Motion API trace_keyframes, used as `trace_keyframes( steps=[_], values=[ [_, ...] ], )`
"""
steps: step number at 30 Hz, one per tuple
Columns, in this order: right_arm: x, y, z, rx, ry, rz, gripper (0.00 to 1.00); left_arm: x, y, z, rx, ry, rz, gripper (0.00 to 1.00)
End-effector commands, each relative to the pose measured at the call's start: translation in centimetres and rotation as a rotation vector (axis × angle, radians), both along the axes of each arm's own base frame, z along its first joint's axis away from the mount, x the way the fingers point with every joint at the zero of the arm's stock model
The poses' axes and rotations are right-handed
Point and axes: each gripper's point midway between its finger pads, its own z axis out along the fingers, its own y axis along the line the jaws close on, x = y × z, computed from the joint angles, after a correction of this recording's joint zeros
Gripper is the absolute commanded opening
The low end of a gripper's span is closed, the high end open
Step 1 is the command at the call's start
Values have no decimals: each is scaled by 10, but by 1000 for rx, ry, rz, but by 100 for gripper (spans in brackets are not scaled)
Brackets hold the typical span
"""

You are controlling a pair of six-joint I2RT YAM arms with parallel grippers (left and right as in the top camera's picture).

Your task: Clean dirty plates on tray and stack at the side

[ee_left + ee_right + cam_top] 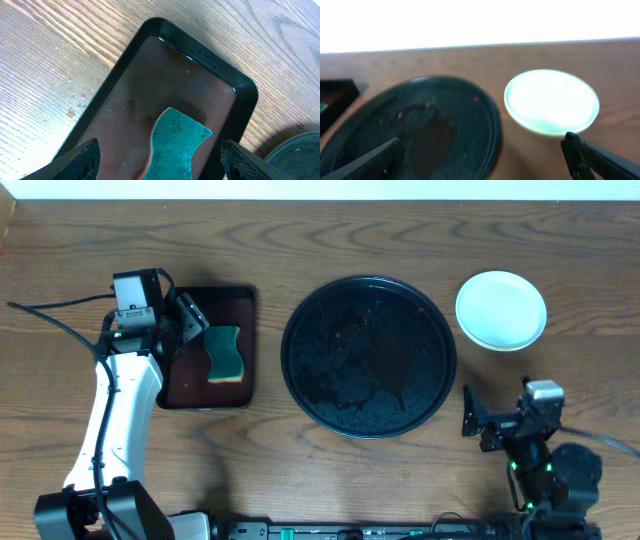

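The tray (300,370) is seen to hold no plates; only dark wet patches and a faint reddish fleck near its far rim are made out. The plates (501,310) are stacked on the worktop (400,230) just beside the tray, on the right; how many are in the stack cannot be told. The task is judged nearly or wholly done.

The plates are laid flat with the hollow face up; being round, no long axis is shown.

A green sponge (224,353) is laid in a small brown tray (240,320), clear of the hovering left tool (159,155), whose fingers are held apart; there is no contact. The right tool (481,145) is spread wide and nothing is held.
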Motion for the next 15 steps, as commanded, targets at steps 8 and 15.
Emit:
trace_keyframes(
  steps=[8, 15],
  values=[
    [4, -4, -12, -6, -222, -18, 99, 4, 4, 8, 12, -18, 12, 78],
    [6, -11, -11, -14, -270, -58, 99, 4, 4, 8, 12, -18, 12, 79]
  ],
)
